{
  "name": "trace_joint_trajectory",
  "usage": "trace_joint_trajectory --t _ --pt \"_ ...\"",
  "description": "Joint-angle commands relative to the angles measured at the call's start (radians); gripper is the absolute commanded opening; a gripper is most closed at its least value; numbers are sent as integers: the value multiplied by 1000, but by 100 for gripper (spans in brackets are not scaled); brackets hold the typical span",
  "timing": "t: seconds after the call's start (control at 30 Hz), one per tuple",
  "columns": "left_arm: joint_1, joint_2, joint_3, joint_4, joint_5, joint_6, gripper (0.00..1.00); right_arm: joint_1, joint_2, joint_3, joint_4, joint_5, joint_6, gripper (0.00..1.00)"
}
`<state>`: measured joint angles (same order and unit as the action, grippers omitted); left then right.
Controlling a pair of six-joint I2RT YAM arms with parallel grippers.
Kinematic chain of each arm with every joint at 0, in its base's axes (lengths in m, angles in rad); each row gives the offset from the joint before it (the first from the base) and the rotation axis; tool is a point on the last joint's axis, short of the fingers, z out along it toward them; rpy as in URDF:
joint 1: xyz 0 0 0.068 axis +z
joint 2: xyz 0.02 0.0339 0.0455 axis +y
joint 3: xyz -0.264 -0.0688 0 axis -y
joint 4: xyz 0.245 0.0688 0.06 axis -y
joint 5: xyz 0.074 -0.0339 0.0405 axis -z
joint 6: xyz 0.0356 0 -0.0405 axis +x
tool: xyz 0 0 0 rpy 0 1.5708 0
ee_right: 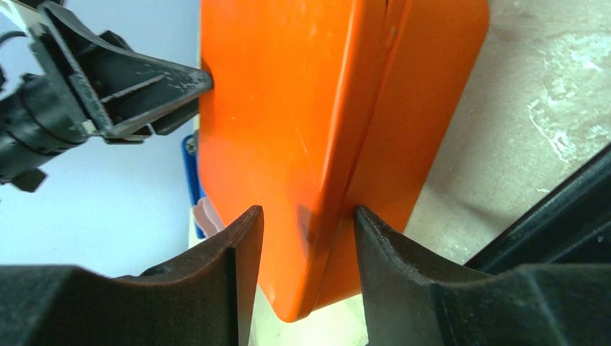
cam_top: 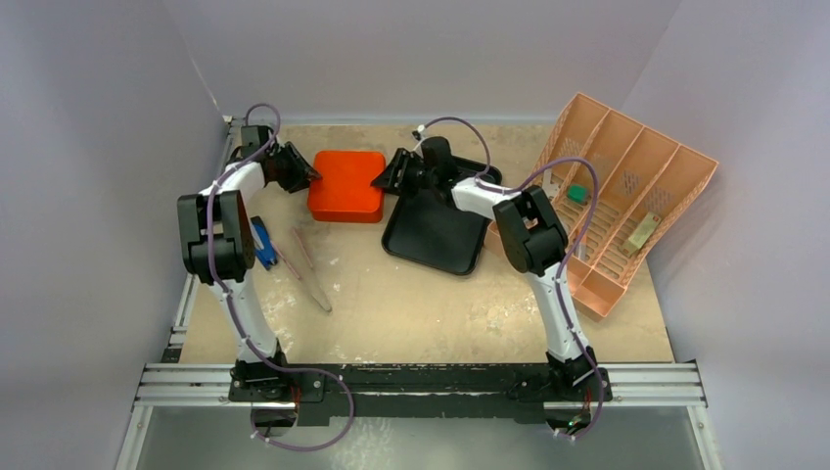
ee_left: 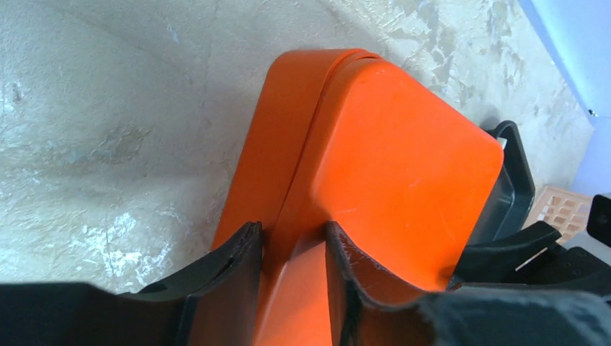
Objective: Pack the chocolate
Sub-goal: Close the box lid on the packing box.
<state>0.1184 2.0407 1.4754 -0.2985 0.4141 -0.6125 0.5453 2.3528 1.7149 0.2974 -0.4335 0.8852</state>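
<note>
The orange box [cam_top: 345, 184] sits closed at the back middle of the table [cam_top: 440, 313], its lid seated on the base with only a seam showing along the side. No piece of the chocolate shows in any view. With the lid down, whether any of it lies inside the box cannot be told.

The two arms reach in from opposite ends. The left gripper [cam_top: 299, 168] is at the box's left edge and the right gripper [cam_top: 387, 176] at its right edge. They face each other across the lid.

In the left wrist view the left gripper [ee_left: 292, 231] has its jaws apart, and the box's rim runs up between the two black fingers [ee_left: 238, 277]. Orange fills the gap, and nothing shows the pads pressing on it.

The right wrist view shows much the same. The right gripper [ee_right: 306, 216] stands with its jaws apart astride a rounded corner of the box, one finger [ee_right: 241, 267] on the lid side and the other on the base side, both very close to the plastic. Whether either actually touches cannot be made out. The left gripper's tip appears at the far end of the box in that view, right against its edge.

A black tray [cam_top: 436, 235] lies just right of the box, under the right arm and slightly angled — its rim is near the box's right side. Farther right, against the wall, is a peach-coloured compartmented rack [cam_top: 626, 196]. On the left, near the left arm, lie a blue object [cam_top: 262, 243] and a pair of wooden sticks [cam_top: 308, 264], both well apart from the box.
</note>
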Motion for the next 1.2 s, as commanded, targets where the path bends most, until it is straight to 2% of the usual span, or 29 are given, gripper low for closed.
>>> trace_joint_trajectory --t 0.0,0.07,0.13,0.3,0.4,0.47,0.53,0.6,0.73,0.83,0.9,1.03,1.17 --pt "-19 -95 -62 36 149 -52 29 4 -34 -12 274 -182 94 50" --pt "-17 -132 -98 89 198 -120 23 -8 -42 -28 381 -222 174 48" --pt "-17 -161 -128 131 216 -178 22 -15 -44 -44 489 -242 252 48" --pt "-17 -194 -173 231 258 -296 35 -16 -13 -18 517 -254 321 50" --pt "-16 -185 -179 199 231 -284 41 -15 17 -23 542 -268 375 50" --pt "-18 -164 -163 121 187 -221 42 -16 32 -20 504 -274 385 50" --pt "-22 -154 -135 6 85 -119 44 -16 40 -24 470 -283 392 51" --pt "-21 -151 -133 -28 42 -77 45 -16 42 -12 382 -280 365 51" --pt "-22 -167 -168 37 100 -143 45 -18 26 -10 274 -268 312 51" --pt "-25 -211 -204 64 53 -182 41 -27 24 2 275 -270 299 51" --pt "-25 -224 -206 47 30 -171 37 -31 19 26 215 -244 259 50" --pt "-23 -248 -215 49 30 -165 26 -46 23 64 167 -240 231 34" --pt "-9 -303 -194 18 -32 -156 26 -60 -5 24 226 -255 244 6"
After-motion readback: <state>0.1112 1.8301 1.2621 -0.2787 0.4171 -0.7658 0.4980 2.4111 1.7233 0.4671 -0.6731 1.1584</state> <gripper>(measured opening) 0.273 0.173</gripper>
